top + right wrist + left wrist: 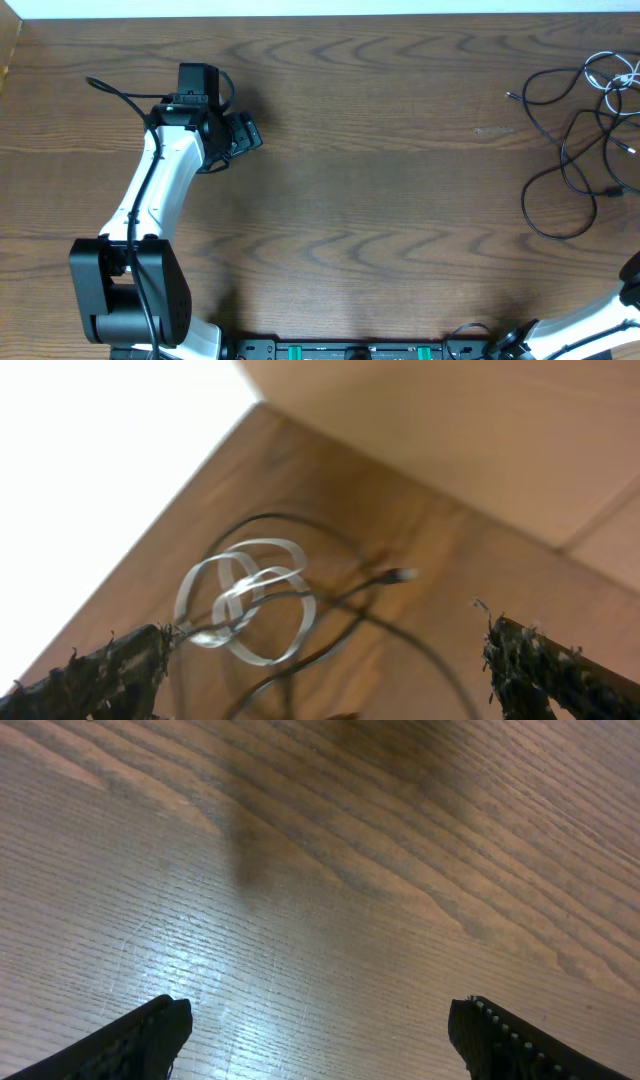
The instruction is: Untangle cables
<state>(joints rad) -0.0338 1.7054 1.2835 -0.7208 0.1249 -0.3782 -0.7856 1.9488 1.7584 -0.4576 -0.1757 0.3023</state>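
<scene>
The cables lie at the table's far right: thin black cables (pixel 568 170) in loose overlapping loops, and a white cable (pixel 620 82) tangled into their upper end. In the right wrist view the white cable (pixel 248 602) forms small crossed loops, with black cables (pixel 345 622) running through them and a small plug end (pixel 400 574) beside them. My right gripper (pixel 325 660) hangs open above this pile with its fingers wide apart; the white loop ends close by the left fingertip (pixel 140 660). My left gripper (pixel 242 133) (pixel 320 1025) is open over bare wood, far from the cables.
The wooden table (pixel 380 190) ends at a pale back edge (pixel 300 8). Only the right arm's white link (pixel 595 325) shows at the bottom right corner of the overhead view. The left arm's base (pixel 130 290) stands at the front left.
</scene>
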